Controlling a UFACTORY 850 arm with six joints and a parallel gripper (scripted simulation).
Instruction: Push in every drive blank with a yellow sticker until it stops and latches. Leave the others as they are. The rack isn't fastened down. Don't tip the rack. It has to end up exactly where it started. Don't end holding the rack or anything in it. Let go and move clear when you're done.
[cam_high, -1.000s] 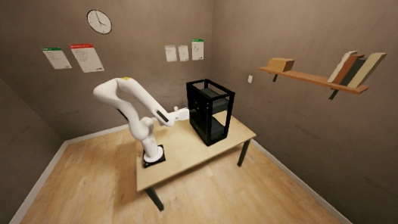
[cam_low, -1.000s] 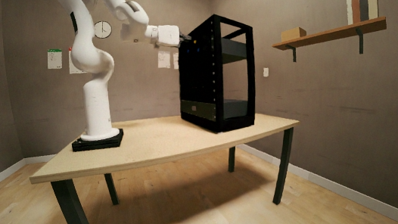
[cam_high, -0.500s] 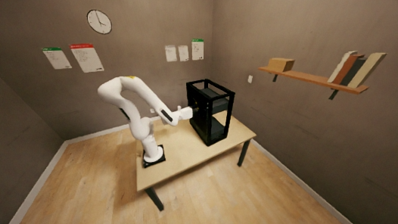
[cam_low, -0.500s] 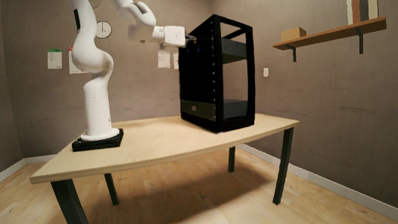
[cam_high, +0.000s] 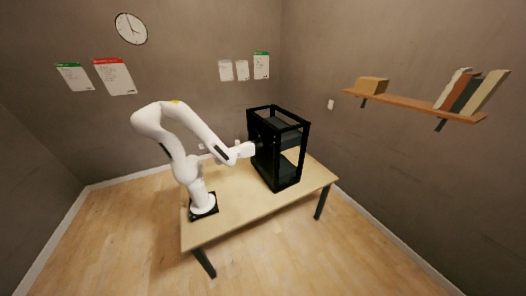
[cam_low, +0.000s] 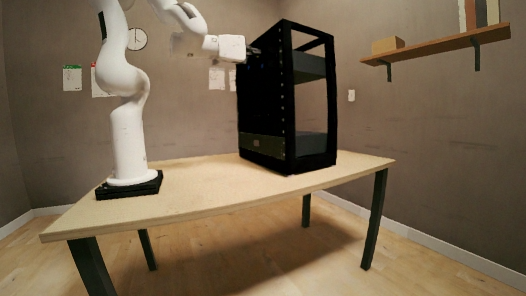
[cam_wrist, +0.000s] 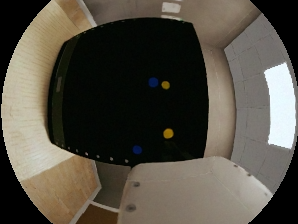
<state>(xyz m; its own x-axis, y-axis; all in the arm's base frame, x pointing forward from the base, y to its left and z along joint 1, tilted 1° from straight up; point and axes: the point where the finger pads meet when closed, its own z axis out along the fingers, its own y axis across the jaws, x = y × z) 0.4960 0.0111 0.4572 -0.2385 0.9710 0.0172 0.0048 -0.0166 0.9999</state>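
Note:
A black open-frame rack (cam_high: 263, 156) (cam_low: 262, 102) stands upright on the far right part of the wooden table (cam_high: 240, 205) (cam_low: 200, 190). My gripper (cam_high: 254, 146) (cam_low: 252, 50) is shut on nothing, with its tip at the upper part of the rack's front face. In the wrist view the rack front (cam_wrist: 107, 96) fills the middle and is very dark. It shows two yellow stickers (cam_wrist: 165, 84) (cam_wrist: 168, 133) and two blue stickers (cam_wrist: 153, 82) (cam_wrist: 137, 149). I cannot make out the single drive blanks or how far in they sit. A grey blank (cam_low: 260, 144) sits at the bottom of the rack.
The arm's base (cam_high: 202, 207) (cam_low: 129, 185) is fixed at the table's left end. A wall shelf (cam_high: 415, 105) (cam_low: 440, 42) with a box and books hangs on the right wall, away from the table. The table edge runs close behind the rack.

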